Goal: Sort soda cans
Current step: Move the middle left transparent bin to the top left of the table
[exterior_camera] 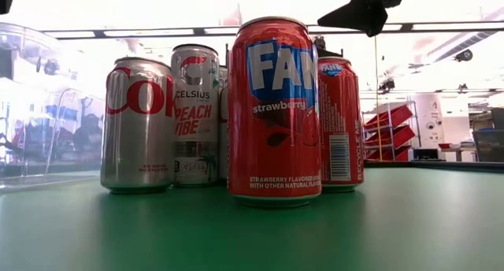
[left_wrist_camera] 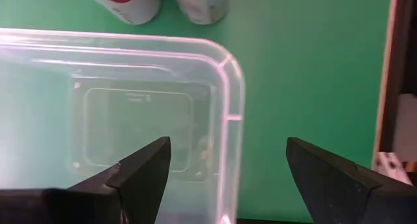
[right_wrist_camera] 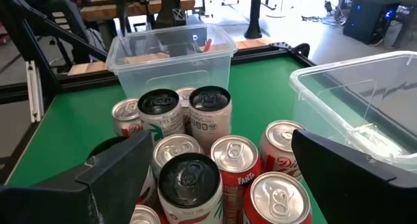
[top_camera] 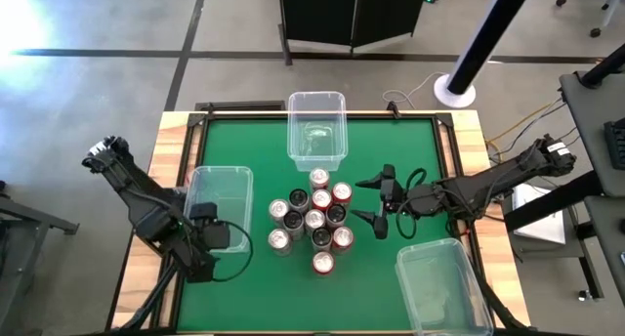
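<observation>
From above I see the soda cans (top_camera: 314, 217) clustered upright mid-surface, my right gripper (top_camera: 379, 204) just beside them with jaws spread wide and empty, and my left gripper (top_camera: 217, 237) at the near end of a clear bin (top_camera: 219, 185). The left wrist view shows those jaws wide apart, holding nothing, straddling the bin's corner. My right wrist view looks between wide-open jaws onto the can tops.

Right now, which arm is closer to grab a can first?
The right. Its open gripper faces the soda cans from just beside the cluster, while the left gripper, also open, hovers over the clear bin at the table's left.
</observation>
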Available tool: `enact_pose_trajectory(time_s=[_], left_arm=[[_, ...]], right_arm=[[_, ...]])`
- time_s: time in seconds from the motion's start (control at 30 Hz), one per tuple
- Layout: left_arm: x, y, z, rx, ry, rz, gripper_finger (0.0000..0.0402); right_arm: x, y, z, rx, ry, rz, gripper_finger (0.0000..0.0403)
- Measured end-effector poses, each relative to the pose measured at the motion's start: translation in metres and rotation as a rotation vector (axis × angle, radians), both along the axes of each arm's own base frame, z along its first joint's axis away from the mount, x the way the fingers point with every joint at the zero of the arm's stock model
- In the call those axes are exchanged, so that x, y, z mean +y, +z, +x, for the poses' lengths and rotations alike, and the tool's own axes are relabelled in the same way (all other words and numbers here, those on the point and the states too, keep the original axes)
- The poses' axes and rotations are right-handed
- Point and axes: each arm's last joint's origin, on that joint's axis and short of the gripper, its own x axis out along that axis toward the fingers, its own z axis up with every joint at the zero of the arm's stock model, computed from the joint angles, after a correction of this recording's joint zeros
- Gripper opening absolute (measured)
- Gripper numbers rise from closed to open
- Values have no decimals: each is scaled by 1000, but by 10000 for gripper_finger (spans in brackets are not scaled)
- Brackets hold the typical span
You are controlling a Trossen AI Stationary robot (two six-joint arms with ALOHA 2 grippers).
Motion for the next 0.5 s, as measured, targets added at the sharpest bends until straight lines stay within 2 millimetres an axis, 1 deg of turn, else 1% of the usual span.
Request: enact_pose_trajectory(time_s=[0.17, 0.37, 0.5], left_arm=[[-3, -11, 1, 40, 16, -26, 284], [-4, -42, 0, 109, 33, -51, 264], [-4, -56, 0, 111, 29, -47, 240]], right_arm=[[0, 1, -1, -2, -1, 8, 364], [3, -1, 0, 7, 19, 11, 364], [6, -1, -1, 9, 33, 11, 364]])
